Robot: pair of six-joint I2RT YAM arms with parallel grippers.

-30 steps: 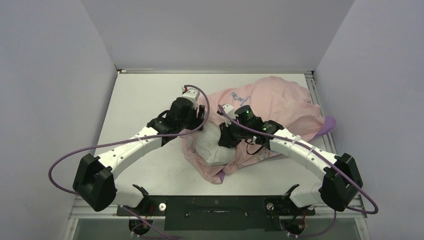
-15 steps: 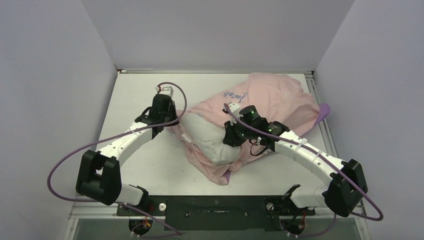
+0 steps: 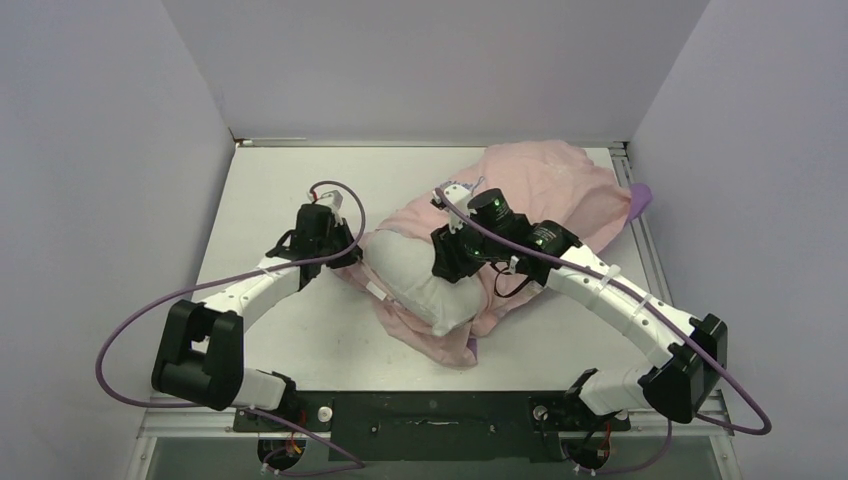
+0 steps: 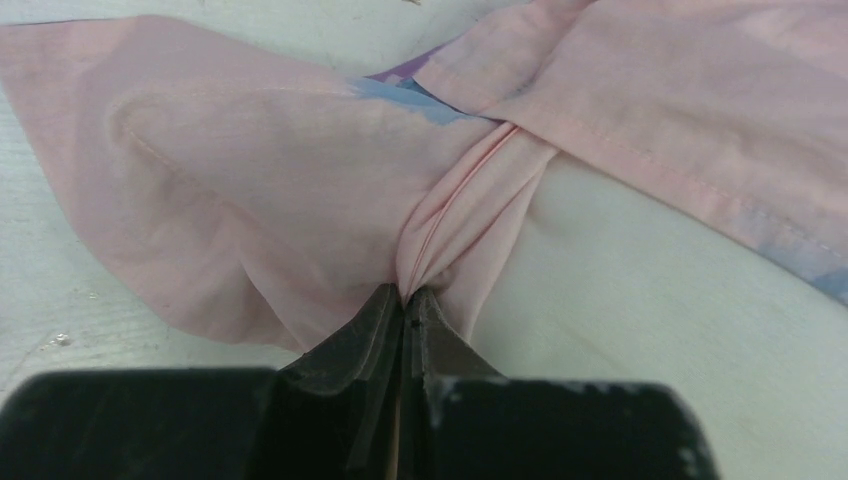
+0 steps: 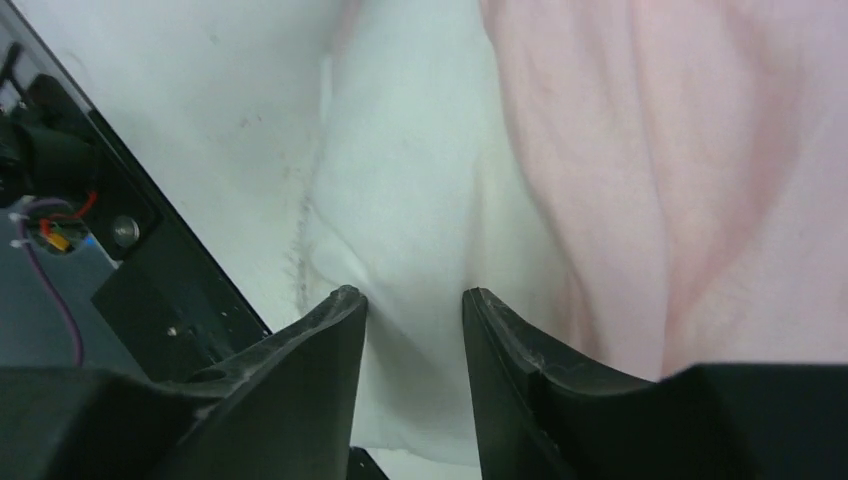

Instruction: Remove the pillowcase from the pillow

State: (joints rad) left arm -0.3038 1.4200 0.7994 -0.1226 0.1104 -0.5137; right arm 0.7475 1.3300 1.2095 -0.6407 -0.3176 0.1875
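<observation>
The pillowcase [image 3: 545, 190] lies bunched at the back right, pale pink inside showing, with a purple corner [image 3: 640, 197] at the table's right edge. The white pillow [image 3: 415, 272] sticks out of its near-left end. My left gripper [image 3: 347, 262] is at the pillow's left side. In the left wrist view it [image 4: 405, 294] is shut on a gathered fold of the pillowcase [image 4: 250, 180] hem, the pillow [image 4: 660, 290] beside it. My right gripper [image 3: 444, 272] is over the pillow. Its jaws [image 5: 413, 296] stand apart with pillow [image 5: 400, 180] cloth between them, pillowcase [image 5: 660, 150] to the right.
The white table [image 3: 280, 185] has bare room left of the cloth and along the back. Lilac walls close three sides. A black rail [image 3: 430, 411] with the arm bases runs along the near edge, also in the right wrist view as the rail [image 5: 150, 270]. Purple cables loop outward.
My left gripper moved left and closed on the pillowcase hem. My right gripper's jaws have parted.
</observation>
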